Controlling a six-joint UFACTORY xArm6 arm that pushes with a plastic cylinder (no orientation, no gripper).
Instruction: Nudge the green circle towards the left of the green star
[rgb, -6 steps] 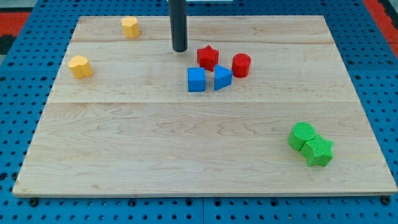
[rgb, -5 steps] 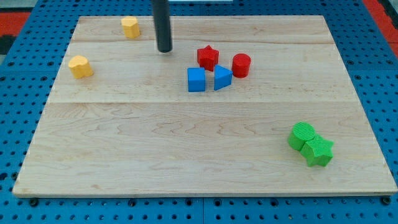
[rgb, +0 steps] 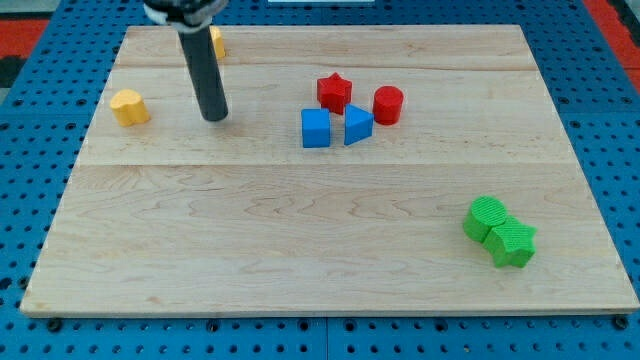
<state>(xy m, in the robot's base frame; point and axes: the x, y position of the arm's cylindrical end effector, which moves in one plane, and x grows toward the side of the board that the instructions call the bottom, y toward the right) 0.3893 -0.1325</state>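
The green circle (rgb: 486, 217) sits at the board's lower right, touching the green star (rgb: 513, 243), which lies just below and right of it. My tip (rgb: 215, 117) is far away at the view's upper left, between the yellow blocks and the blue cube. The rod slants up to the view's top and covers part of a yellow block.
A red star (rgb: 334, 92) and red cylinder (rgb: 388, 104) sit near the top middle, with a blue cube (rgb: 315, 128) and blue triangle (rgb: 357, 125) just below them. One yellow block (rgb: 129, 106) lies at the left; another (rgb: 216, 41) is partly behind the rod.
My tip has moved left and down the view, from beside the red star to a spot right of the left yellow block. No block has moved.
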